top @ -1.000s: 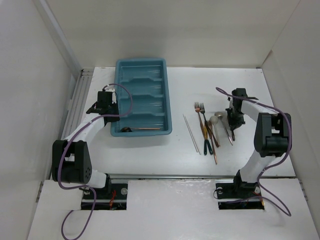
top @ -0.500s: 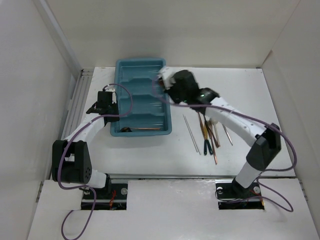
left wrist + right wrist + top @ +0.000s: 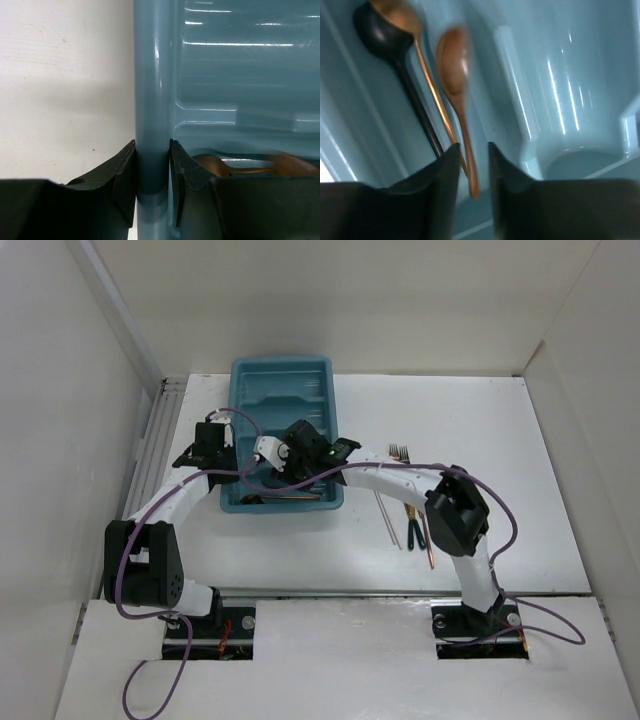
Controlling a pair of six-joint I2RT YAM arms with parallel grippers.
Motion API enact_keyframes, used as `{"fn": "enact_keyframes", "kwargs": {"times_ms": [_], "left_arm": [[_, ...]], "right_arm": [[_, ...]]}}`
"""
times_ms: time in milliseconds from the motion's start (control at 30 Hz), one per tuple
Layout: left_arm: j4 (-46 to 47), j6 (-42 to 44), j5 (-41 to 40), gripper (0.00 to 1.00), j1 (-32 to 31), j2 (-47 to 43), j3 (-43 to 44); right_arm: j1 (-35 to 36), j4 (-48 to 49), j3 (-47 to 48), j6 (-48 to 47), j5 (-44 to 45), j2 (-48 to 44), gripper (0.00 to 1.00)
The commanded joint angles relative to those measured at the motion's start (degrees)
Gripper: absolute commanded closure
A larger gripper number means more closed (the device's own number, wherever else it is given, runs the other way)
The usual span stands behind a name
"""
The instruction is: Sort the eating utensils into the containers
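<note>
The teal cutlery tray [image 3: 285, 390] stands at the back left. My left gripper [image 3: 208, 447] is shut on its left rim; in the left wrist view [image 3: 152, 145] both fingers press against the rim [image 3: 150, 75]. My right gripper [image 3: 280, 465] hangs over the tray's near compartment with its jaws a little apart [image 3: 473, 146]. A blurred copper spoon [image 3: 454, 60] lies just beyond them, its handle end loose in the gap. Another copper spoon [image 3: 400, 12] lies beside it, with a dark shape alongside. Copper forks [image 3: 400, 453], silver chopsticks [image 3: 383, 508] and green-handled pieces [image 3: 414, 530] lie on the table.
The right arm [image 3: 390, 475] stretches across the table from its base at the right, partly over the loose utensils. White walls close in the table on the left, back and right. Purple cables [image 3: 250, 430] loop over the left arm.
The right arm has swung from the utensil pile at the right across to the tray and over its near compartment. A second copper spoon now shows there. The left arm has not moved.
</note>
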Motion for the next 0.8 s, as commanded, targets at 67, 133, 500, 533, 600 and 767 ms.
{"fn": "enact_keyframes", "kwargs": {"times_ms": [67, 133, 500, 533, 600, 767], "left_arm": [[1.3, 2.13, -2.64, 1.0, -0.15, -2.96, 0.46], [1.3, 2.65, -2.64, 1.0, -0.15, -2.96, 0.46], [1.83, 2.65, -2.64, 1.0, -0.15, -2.96, -0.06], [1.83, 2.65, -2.64, 1.0, -0.15, -2.96, -0.06], [1.83, 2.65, -2.64, 1.0, -0.15, -2.96, -0.59], [2.36, 2.65, -3.17, 1.0, -0.15, -2.96, -0.59]], "right_arm": [[1.69, -1.02, -0.38, 0.02, 5.99, -7.3, 0.35], [1.08, 1.79, -2.48, 2.82, 8.13, -12.72, 0.0], [-34.13, -2.58, -27.0, 22.35, 5.59, -35.53, 0.43], [-39.47, -4.69, -28.23, 22.35, 5.07, -35.53, 0.35], [-43.99, -9.79, -31.22, 22.35, 5.06, -33.61, 0.32], [-50.33, -12.35, -34.75, 22.35, 8.57, -28.33, 0.4]]}}
